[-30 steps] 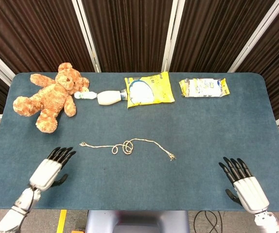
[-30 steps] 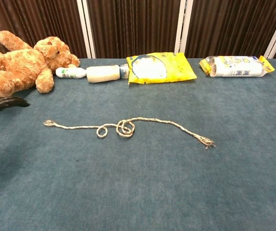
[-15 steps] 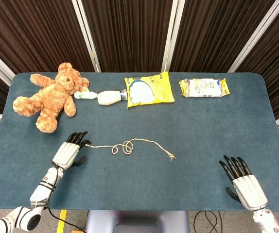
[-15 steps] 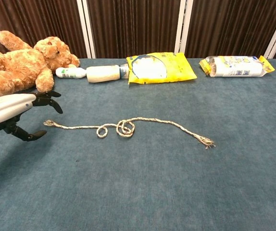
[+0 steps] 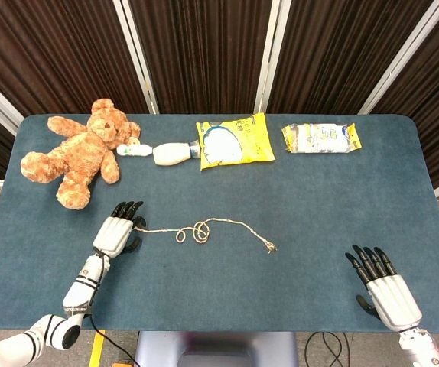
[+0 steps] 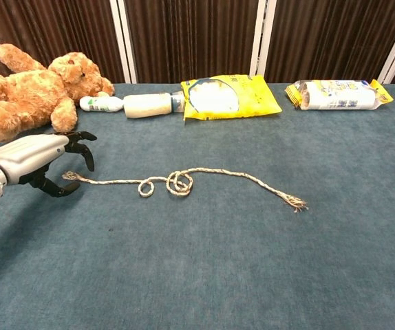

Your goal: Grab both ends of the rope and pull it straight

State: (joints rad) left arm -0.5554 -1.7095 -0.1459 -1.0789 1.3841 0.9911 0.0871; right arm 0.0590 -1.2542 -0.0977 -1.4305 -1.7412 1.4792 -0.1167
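Note:
A thin tan rope [image 5: 202, 228] [image 6: 177, 181] lies slack on the blue table, coiled in small loops near its middle. Its frayed right end [image 5: 270, 246] [image 6: 295, 202] lies free. My left hand [image 5: 117, 229] [image 6: 40, 159] hovers over the rope's left end [image 6: 71, 176], fingers and thumb apart on either side of it, not closed on it. My right hand [image 5: 384, 287] hovers near the table's front right edge, fingers spread, far from the rope; the chest view does not show it.
Along the far side lie a teddy bear [image 5: 78, 151] [image 6: 29, 88], a white bottle [image 5: 166, 152] [image 6: 135, 105], a yellow bag [image 5: 235, 140] [image 6: 226, 95] and a yellow-white packet [image 5: 323, 138] [image 6: 336, 94]. The table's [image 5: 319, 206] front edge is near both arms.
My left hand has moved forward and right from the front left corner to the rope's left end. The rope and my right hand have stayed put.

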